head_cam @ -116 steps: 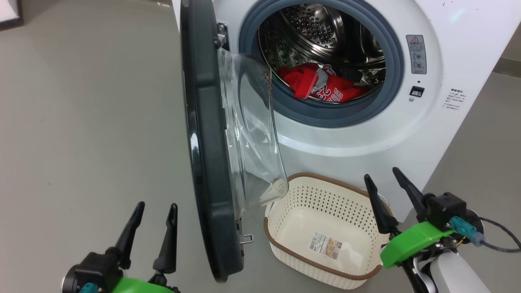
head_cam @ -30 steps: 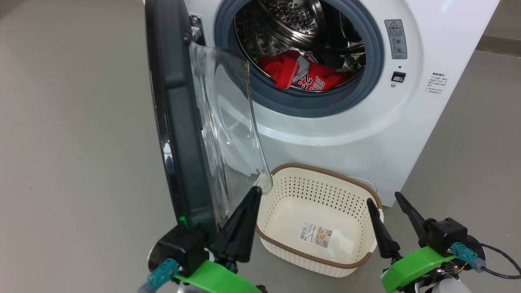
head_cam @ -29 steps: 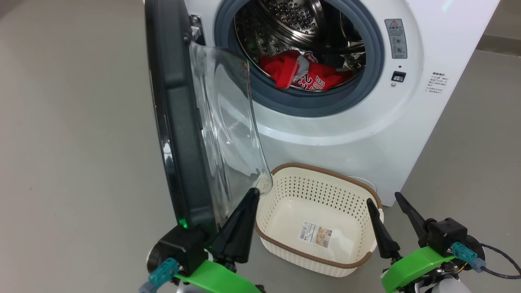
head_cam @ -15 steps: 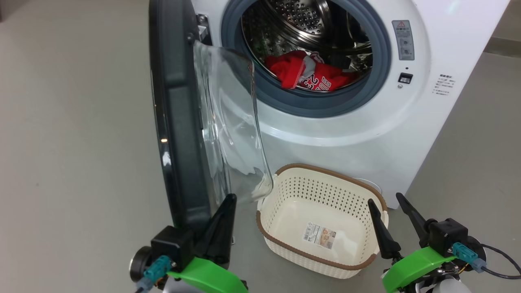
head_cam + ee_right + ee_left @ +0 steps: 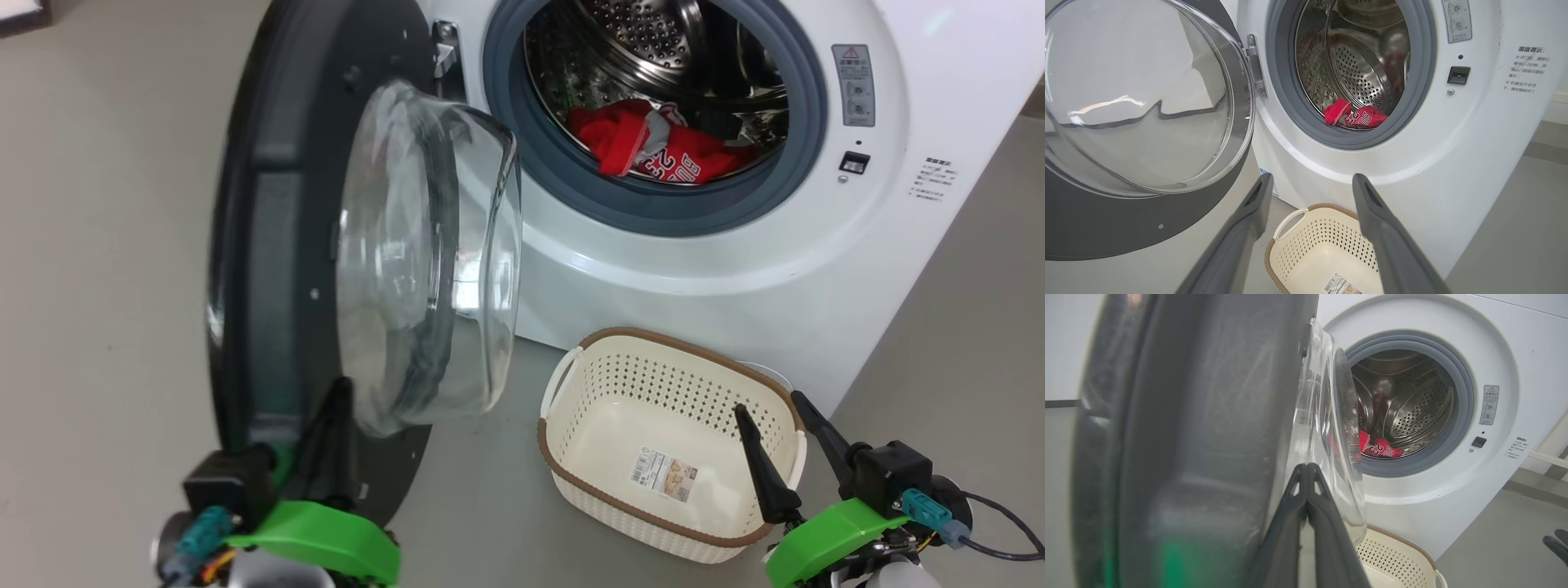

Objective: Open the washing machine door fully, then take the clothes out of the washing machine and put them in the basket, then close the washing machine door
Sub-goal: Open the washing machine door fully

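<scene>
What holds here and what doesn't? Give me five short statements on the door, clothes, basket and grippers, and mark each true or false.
1. The clothes lie in the drum. True.
2. The basket holds a red garment. False: it holds no clothes, just a sticker on its bottom.
3. The left gripper is shut. True.
4. The right gripper is clamped on the basket's rim. False: it is open and holds nothing.
5. The door is shut. False: it stands swung open, with the drum mouth uncovered.
</scene>
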`<state>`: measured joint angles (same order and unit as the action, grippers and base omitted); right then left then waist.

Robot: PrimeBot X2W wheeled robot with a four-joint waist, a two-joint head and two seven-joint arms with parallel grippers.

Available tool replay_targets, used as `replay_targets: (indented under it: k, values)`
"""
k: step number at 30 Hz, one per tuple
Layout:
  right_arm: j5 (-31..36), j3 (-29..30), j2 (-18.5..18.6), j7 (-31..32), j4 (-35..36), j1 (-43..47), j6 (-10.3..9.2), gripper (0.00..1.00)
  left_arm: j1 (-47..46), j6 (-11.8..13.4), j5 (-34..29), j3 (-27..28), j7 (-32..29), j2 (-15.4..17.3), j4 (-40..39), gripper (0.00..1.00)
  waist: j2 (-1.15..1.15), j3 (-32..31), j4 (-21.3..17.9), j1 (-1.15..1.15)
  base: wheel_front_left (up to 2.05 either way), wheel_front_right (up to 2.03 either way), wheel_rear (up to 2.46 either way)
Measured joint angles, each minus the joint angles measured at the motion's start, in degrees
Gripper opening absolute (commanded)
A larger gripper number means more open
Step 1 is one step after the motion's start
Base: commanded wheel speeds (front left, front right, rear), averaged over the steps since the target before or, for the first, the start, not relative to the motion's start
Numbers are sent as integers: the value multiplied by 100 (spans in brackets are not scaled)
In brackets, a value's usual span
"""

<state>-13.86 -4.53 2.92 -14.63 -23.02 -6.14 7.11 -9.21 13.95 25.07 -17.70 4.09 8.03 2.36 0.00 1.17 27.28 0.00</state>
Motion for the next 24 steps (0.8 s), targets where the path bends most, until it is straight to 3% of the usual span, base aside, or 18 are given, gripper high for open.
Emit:
replay_targets:
  k: [10,24]
  values:
    - [98,-29,0,0,-35,-3,0,100,6,216,119,544,170,234,119,0,0,135,73,0,0,0,0]
    - [389,98,3,0,-53,-137,0,100,-269,276,556,1411,567,443,883,0,0,339,-47,0,0,0,0]
